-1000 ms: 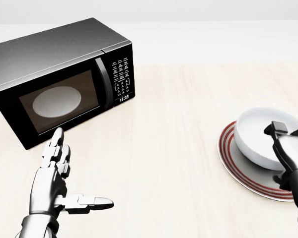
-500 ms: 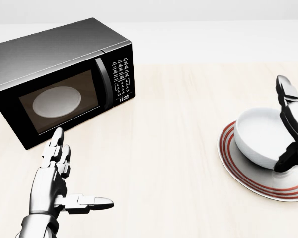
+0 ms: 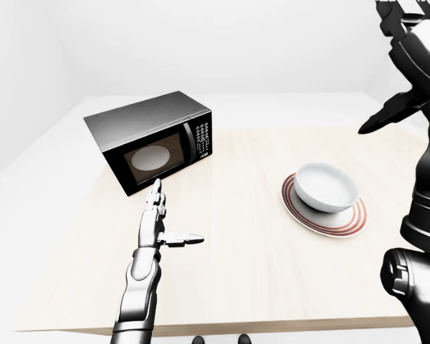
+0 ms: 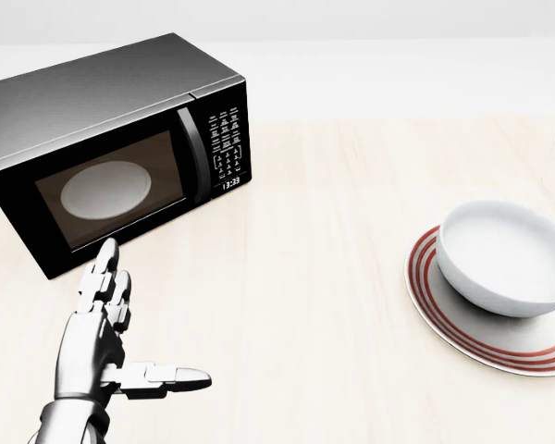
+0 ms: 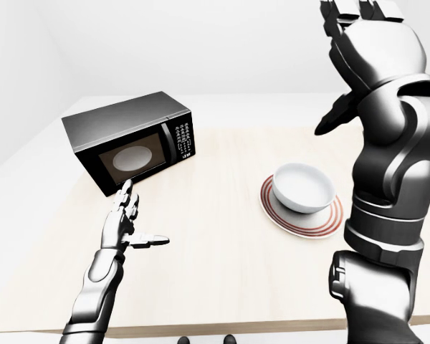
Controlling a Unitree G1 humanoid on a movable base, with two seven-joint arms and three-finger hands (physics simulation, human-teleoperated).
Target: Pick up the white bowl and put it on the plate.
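Note:
The white bowl [image 4: 504,256] sits upright on the red-ringed plate [image 4: 481,328] at the right of the head view; both also show in the right-eye view [image 5: 303,188]. My right hand [image 5: 358,29] is open and raised high above the table, well clear of the bowl, with its fingertips cut off at the top edge. My left hand [image 4: 120,338] is open and empty, fingers spread, hovering over the table at the lower left.
A black microwave [image 4: 111,148] with its door closed stands at the upper left of the light wooden table [image 4: 314,277]. The table's near edge runs along the bottom of the left-eye view [image 3: 272,326].
My right hand has let go of the bowl and lifted up and away, out of the head view. The bowl stays on the plate. The left hand has not moved.

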